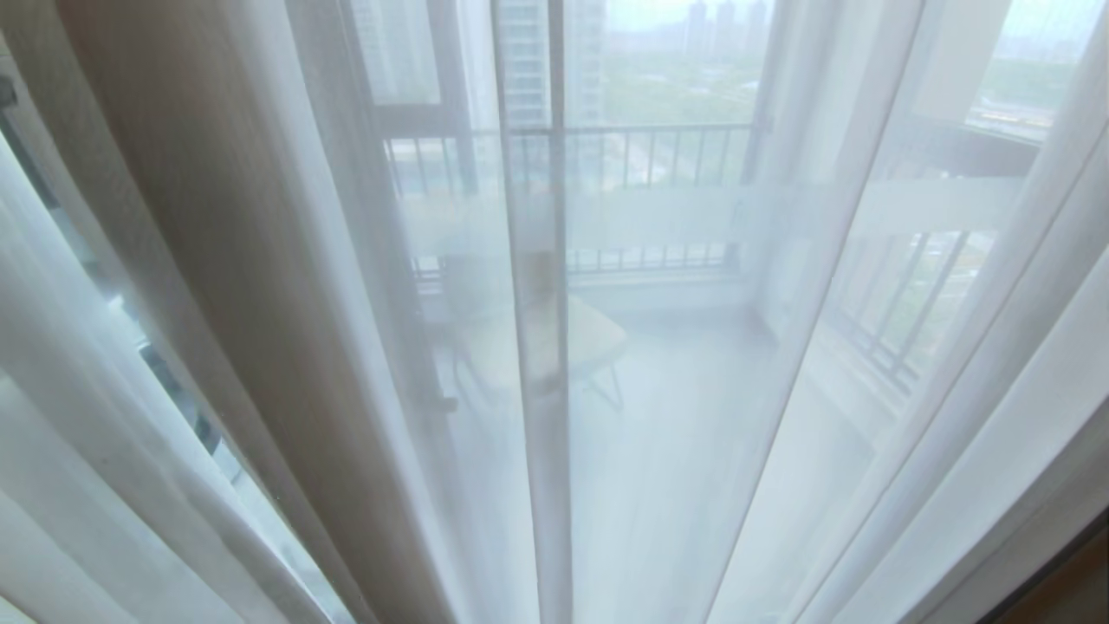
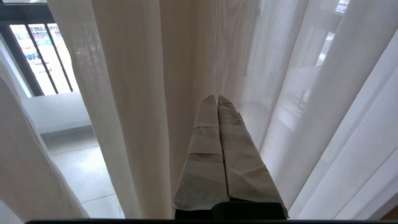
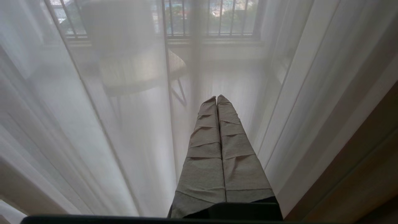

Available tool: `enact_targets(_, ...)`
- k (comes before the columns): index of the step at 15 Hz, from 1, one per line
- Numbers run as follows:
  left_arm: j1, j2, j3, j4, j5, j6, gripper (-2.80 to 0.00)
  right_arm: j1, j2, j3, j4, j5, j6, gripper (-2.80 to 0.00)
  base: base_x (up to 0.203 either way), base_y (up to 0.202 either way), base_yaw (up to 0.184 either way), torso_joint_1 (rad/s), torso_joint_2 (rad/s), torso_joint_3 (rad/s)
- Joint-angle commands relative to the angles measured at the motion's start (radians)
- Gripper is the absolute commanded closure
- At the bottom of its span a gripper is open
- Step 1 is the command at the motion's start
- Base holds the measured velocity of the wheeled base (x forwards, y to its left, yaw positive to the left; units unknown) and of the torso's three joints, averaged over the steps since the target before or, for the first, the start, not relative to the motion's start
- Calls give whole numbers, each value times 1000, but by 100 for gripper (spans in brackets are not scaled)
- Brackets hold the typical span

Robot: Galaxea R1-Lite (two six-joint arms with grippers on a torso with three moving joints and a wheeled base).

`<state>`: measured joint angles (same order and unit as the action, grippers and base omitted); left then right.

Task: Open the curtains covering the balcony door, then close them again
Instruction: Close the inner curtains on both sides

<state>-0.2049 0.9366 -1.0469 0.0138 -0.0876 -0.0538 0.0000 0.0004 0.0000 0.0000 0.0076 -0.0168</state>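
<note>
The curtains hang across most of the head view. A sheer white layer (image 1: 693, 416) lets the balcony door (image 1: 650, 217) show dimly through, with its frosted band and dark frame. A beige fold (image 1: 199, 225) hangs at the left. Neither arm shows in the head view. In the left wrist view my left gripper (image 2: 217, 97), fingers wrapped in tape, is shut with nothing in it. Its tips stand close before the cream-beige folds (image 2: 133, 109); I cannot tell if they touch. My right gripper (image 3: 216, 97) is shut and empty too, pointing at the sheer curtain (image 3: 130, 130).
A chair (image 3: 140, 68) and a bar railing (image 1: 658, 156) stand on the balcony behind the sheer. A gap between folds shows a black-framed barred window (image 2: 40, 56) and pale floor (image 2: 77, 168). A dark wooden edge (image 3: 367, 174) runs along the right.
</note>
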Motion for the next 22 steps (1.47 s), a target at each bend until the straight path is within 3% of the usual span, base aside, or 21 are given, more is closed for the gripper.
enact_targets(1, 2, -118, 118, 0, 11, -1, 0, 0, 0, 0, 0, 0, -1, 0, 0, 0, 0, 0, 0, 0)
enact_targets(10, 3, -506, 605, -3, 82, -4, 0, 0, 0, 0, 0, 0, 0, 0, 0, 0, 0, 0, 0, 0)
enact_targets(13, 4, -632, 711, -2, 106, -11, 0, 0, 0, 0, 0, 0, 0, 0, 0, 0, 0, 0, 0, 0)
enact_targets(17, 10, -652, 820, -15, 115, -19, 0, 0, 0, 0, 0, 0, 0, 0, 0, 0, 0, 0, 0, 0)
enact_targets(22, 171, -654, 913, -73, 102, -14, 0, 0, 0, 0, 0, 0, 0, 0, 0, 0, 0, 0, 0, 0)
